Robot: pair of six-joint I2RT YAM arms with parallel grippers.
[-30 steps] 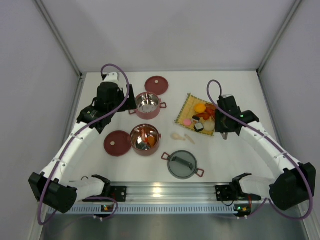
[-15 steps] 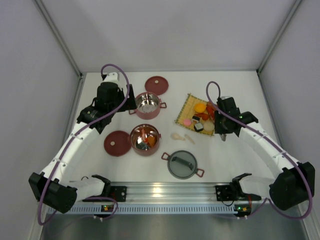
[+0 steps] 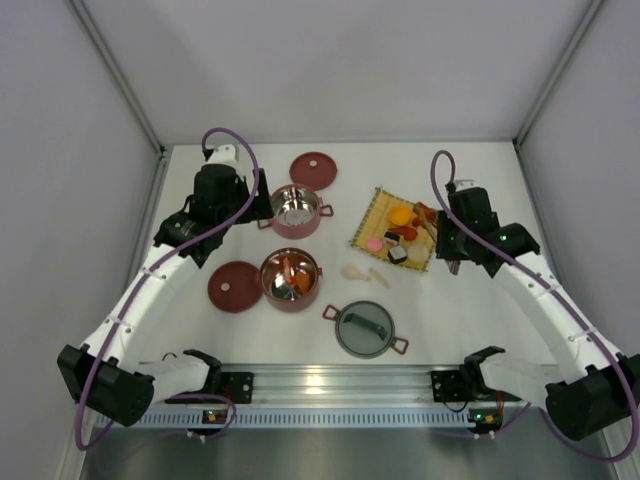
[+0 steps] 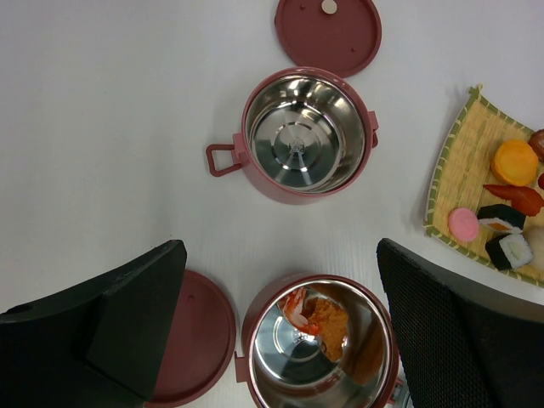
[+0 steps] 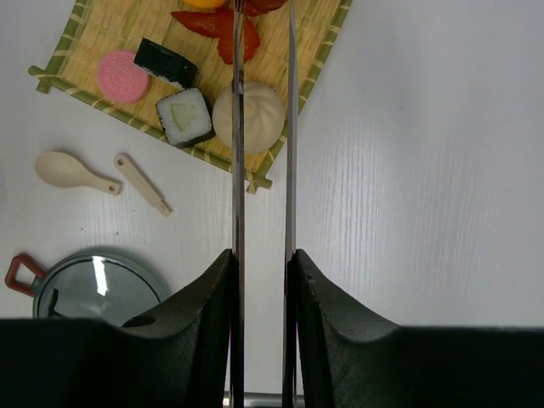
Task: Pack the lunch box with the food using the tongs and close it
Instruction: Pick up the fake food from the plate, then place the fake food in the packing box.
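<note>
My right gripper (image 5: 263,259) is shut on the tongs (image 5: 237,127), squeezing their two thin arms close together. The arms reach over the yellow mat, and their tips run off the top of the right wrist view beside a red food piece (image 5: 223,25). More food lies on the mat: a white bun (image 5: 248,115), sushi (image 5: 187,117) and a pink disc (image 5: 123,75). One lunch box tier (image 3: 296,211) is empty. The nearer tier (image 4: 319,340) holds orange and shrimp pieces. My left gripper (image 4: 279,255) hangs open above this tier, holding nothing.
Two flat red lids (image 3: 313,170) (image 3: 234,286) lie by the tiers. The grey domed lid (image 3: 365,329) sits near the front. Two cream spoon pieces (image 5: 64,170) lie between the yellow mat (image 3: 372,215) and that lid. Walls close the table's sides.
The right arm has risen a little with the tongs, and its jaws have pressed the tong arms closer. The left arm has not moved.
</note>
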